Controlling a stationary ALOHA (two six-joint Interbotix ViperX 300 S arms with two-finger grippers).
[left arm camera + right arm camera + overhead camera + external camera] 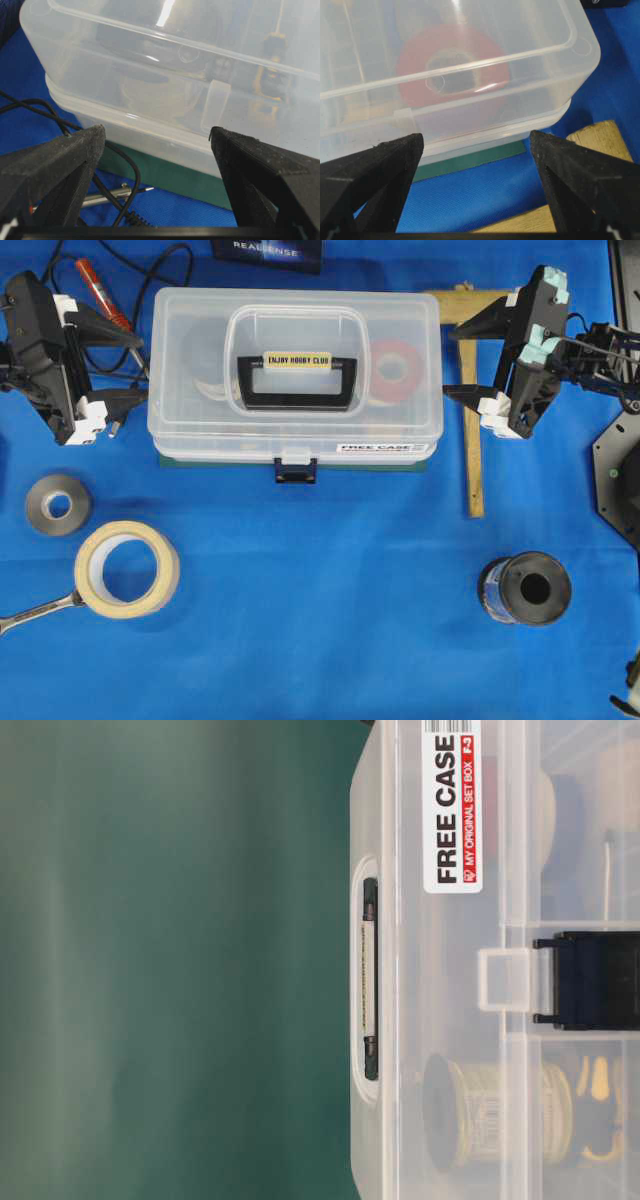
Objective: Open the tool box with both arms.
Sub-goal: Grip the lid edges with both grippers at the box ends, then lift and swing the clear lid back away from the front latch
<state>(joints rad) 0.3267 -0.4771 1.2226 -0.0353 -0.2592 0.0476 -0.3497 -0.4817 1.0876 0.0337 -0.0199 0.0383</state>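
The clear plastic tool box [200, 370] stands closed at the back middle of the blue table, black handle [296, 380] with yellow label on top, dark blue latch [296, 472] at its front edge. It also shows in the table-level view [500, 840], the left wrist view [165, 60] and the right wrist view [470, 65]. My left gripper [136, 367] is open just off the box's left end, fingertips close to its wall. My right gripper [455, 362] is open just off the box's right end. Both are empty.
A wooden square [472, 390] lies under the right gripper. A red-handled tool [100, 292] and black cables lie by the left gripper. A grey tape roll [57, 504], a beige tape roll [127, 568], a wrench [35, 612] and a dark spool [526, 589] lie in front.
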